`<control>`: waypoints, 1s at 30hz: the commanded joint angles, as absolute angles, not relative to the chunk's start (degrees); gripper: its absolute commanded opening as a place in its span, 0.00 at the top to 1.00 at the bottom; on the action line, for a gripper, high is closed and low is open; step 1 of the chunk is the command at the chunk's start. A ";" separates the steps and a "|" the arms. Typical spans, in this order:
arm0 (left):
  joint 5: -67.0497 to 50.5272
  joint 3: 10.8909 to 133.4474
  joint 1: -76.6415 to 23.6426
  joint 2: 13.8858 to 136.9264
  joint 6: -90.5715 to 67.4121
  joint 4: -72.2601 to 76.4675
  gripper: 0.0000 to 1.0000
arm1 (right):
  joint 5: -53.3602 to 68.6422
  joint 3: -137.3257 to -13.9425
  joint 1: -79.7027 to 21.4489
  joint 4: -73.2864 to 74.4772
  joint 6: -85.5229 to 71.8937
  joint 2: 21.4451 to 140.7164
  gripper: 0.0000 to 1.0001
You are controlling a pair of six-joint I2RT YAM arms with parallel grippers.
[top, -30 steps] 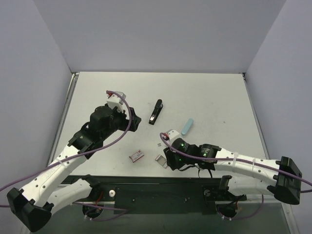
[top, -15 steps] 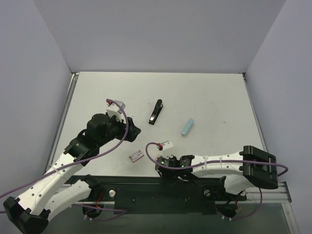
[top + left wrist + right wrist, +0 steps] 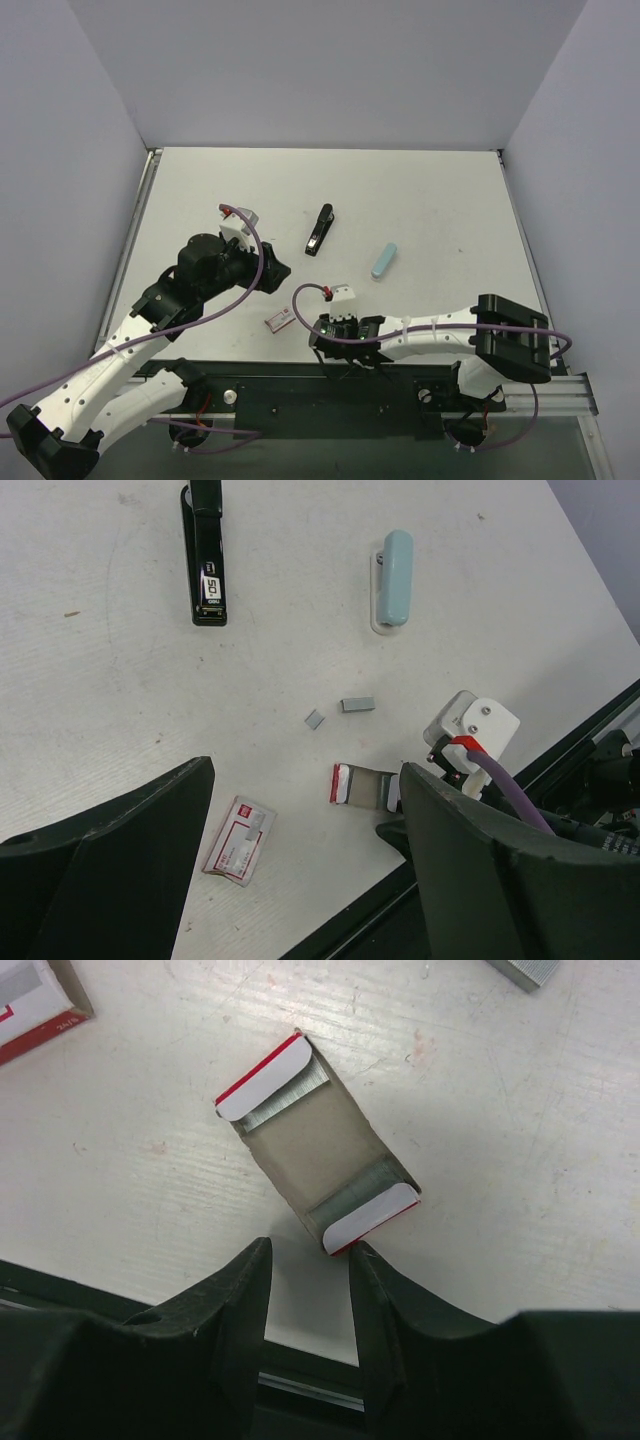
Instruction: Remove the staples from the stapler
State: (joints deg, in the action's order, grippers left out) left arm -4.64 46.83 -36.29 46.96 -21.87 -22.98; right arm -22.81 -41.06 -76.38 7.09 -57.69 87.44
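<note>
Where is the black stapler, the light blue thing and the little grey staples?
stapler (image 3: pixel 206 560): left wrist view, middle of its black top.
light blue thing (image 3: pixel 396 570): left wrist view, middle of its blue body.
staples (image 3: pixel 357 704): left wrist view, the longer loose grey piece.

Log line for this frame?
left gripper: open, empty | right gripper: open, empty, at staple-box tray | stapler: on table, untouched | staples: two loose pieces on table
</note>
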 commanded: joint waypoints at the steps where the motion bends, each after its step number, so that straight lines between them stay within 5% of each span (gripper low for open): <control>1: -5.54 47.20 -36.12 46.14 -21.88 -22.32 0.14 | -24.44 -40.96 -74.71 9.67 -58.63 88.15 0.67; 30: -6.24 46.49 -34.89 45.97 -22.06 -22.06 0.15 | -17.93 -42.71 -63.90 6.15 -38.32 90.09 0.66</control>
State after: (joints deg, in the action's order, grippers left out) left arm -5.28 46.30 -35.44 46.89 -21.87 -23.07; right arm -17.47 -41.69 -64.86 0.93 -40.34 88.95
